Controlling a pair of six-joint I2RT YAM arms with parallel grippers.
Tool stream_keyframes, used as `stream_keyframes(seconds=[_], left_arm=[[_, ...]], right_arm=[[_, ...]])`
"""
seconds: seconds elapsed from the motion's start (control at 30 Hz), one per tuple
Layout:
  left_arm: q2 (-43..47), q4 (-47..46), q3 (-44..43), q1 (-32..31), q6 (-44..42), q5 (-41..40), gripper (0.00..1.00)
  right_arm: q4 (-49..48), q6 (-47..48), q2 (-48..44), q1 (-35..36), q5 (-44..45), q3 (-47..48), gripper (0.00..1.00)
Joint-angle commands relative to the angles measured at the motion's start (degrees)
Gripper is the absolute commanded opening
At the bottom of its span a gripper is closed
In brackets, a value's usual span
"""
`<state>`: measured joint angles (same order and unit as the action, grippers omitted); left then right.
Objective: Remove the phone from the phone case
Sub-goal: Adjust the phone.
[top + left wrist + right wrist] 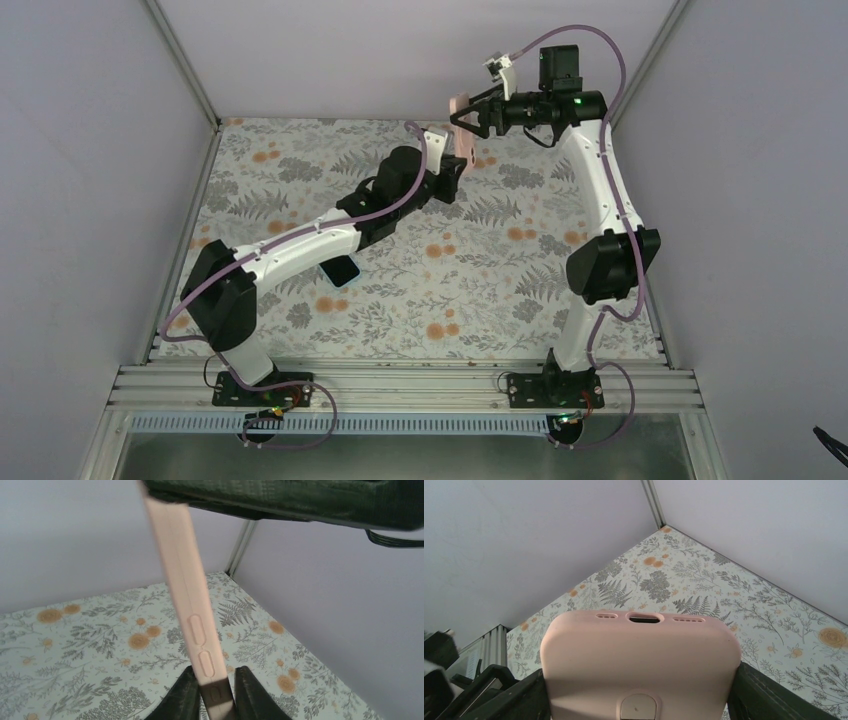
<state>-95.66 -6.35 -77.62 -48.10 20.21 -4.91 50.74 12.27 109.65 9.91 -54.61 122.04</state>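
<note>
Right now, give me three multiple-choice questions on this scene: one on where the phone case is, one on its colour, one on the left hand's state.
1. Where is the phone case? A flat on the table; B up in the air between both hands; C by the left arm's base.
2. Its colour? A blue; B green; C pink.
3. The left hand? A closed on the case; B wide open beside it; C out of view.
Answers: B, the right hand grips its sides while the left pinches its lower end; C, it is pink in every view; A, its fingers clamp the case from both sides.
</note>
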Motion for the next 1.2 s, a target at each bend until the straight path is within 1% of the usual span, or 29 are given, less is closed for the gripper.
stream_keyframes(seconds=[0.0, 0.03, 0.13, 0.17, 0.27, 0.47, 0.53, 0.63, 0.7, 0.83, 0.87, 0.9, 0.97, 1.03, 1.1, 1.17], left_arm=[[-1.5, -0.9, -2.8, -0.7, -1.4, 2.5, 0.30], [-1.8, -0.9, -3.1, -0.8, -1.4, 2.8, 0.39], [-2.4, -1.5, -3.6, -1.1, -1.4, 3.1, 0.45], [-2.8, -1.4, -4.1, -1.3, -1.5, 2.6, 0.47], [-4.4, 0.5, -5.7, -1.5, -0.9, 0.8, 0.47], [-5.3, 1.0, -6.0, -1.4, -0.7, -2.5, 0.37], [-6.0, 1.6, -6.9, -1.2, -0.5, -3.8, 0.31], [-6.5, 2.3, -7.8, -1.0, -0.1, -4.7, 0.17], [-6.1, 1.5, -7.1, -1.0, -0.1, -4.9, 0.10], [-5.1, 0.1, -6.4, -1.1, -1.3, -4.9, 0.06], [-4.9, 0.0, -6.4, -1.0, -1.8, -4.7, 0.05], [-4.2, -0.9, -6.0, -1.1, -2.5, -3.8, 0.02], [-3.5, -2.2, -5.2, -1.0, -3.6, -2.4, 0.02], [-2.7, -3.6, -4.4, -1.2, -4.7, -1.1, 0.02], [-1.8, -4.3, -3.7, -1.2, -5.8, -0.5, 0.02], [-1.0, -4.3, -3.6, -1.3, -7.5, -0.2, 0.02]], right_arm=[[-2.2, -1.2, -2.8, 0.6, -2.6, -0.9, 0.46], [-2.4, -1.3, -2.9, 0.7, -2.4, -1.2, 0.46], [-2.6, -1.3, -2.9, 0.8, -2.2, -1.6, 0.45], [-2.6, -1.4, -2.8, 0.9, -2.2, -1.5, 0.45], [-2.7, -1.5, -2.9, 0.9, -2.2, -1.4, 0.45], [-2.8, -1.4, -3.9, 0.9, -2.1, -1.9, 0.45], [-3.0, -1.5, -4.0, 0.9, -2.2, -2.1, 0.45], [-2.9, -1.4, -4.2, 0.9, -2.3, -2.3, 0.45], [-2.8, -1.2, -4.5, 1.0, -2.2, -2.6, 0.45], [-2.7, -0.6, -4.8, 0.9, -2.1, -3.0, 0.46], [-2.5, -0.2, -4.8, 0.9, -2.4, -3.1, 0.48], [-1.8, 0.7, -4.6, 1.0, -2.7, -3.1, 0.54], [-1.5, 0.9, -4.5, 1.0, -2.7, -3.1, 0.61], [-1.1, 1.2, -4.4, 0.9, -2.7, -3.1, 0.76], [-0.5, 1.4, -4.5, 0.9, -2.3, -3.1, 0.97], [0.6, 2.3, -5.0, 0.8, -1.2, -3.2, 1.00]])
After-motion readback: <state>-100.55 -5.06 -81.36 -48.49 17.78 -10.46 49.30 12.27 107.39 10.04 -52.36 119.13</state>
